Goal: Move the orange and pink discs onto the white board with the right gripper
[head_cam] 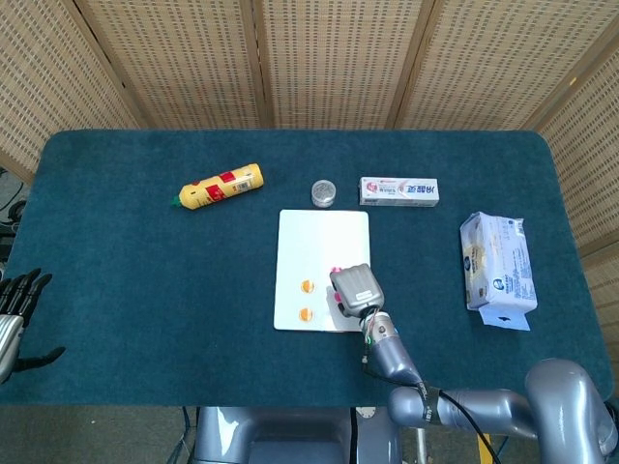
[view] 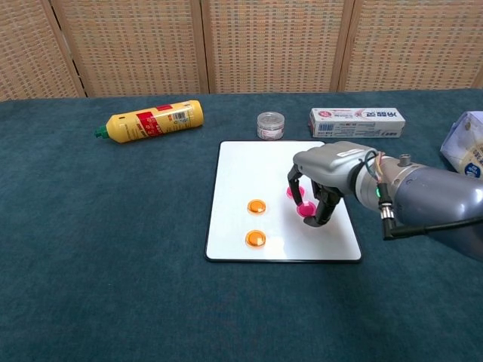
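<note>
Chest view: two orange discs (view: 256, 222) on white board (view: 249, 162); right hand (view: 315, 197) pinches one of two pink discs (view: 306, 210).

The head view looks steeply down on the whole counter (head_cam: 145, 290) from above. The chest view sits lower and nearer, facing forward; both share the white board (head_cam: 324, 242).
</note>
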You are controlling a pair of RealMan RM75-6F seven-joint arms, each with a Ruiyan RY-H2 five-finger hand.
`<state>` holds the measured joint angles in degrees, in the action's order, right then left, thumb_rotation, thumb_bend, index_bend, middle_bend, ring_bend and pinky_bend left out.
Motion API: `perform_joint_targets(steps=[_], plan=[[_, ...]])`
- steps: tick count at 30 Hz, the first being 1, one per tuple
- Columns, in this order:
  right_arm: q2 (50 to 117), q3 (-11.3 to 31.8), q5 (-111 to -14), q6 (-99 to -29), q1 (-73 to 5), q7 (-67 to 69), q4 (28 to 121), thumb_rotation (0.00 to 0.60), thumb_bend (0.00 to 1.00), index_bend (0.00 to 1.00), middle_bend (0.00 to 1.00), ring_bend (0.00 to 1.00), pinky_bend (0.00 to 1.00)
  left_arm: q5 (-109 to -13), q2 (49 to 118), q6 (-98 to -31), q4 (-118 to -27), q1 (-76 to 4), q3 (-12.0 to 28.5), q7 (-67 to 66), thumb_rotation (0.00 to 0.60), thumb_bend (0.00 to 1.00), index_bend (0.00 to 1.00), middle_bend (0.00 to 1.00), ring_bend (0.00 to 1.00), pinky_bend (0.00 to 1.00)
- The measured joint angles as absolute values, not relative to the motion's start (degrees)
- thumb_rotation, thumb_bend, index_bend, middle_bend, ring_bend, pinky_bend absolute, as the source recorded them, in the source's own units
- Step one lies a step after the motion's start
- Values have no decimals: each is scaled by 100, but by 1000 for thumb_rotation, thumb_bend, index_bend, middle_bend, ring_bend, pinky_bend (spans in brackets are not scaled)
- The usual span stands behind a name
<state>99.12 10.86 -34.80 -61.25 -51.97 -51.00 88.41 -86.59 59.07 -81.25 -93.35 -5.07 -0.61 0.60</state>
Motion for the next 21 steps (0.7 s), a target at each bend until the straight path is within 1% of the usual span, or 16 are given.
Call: perform_joint_targets(steps=[21], plan=[[10115,972,-3376,-6206,-5258,-5048,8671,600,414,565,996,945,1000,-8660,5904,-8134,-9331,-505,-63,73,600,0,0,0,0,0]])
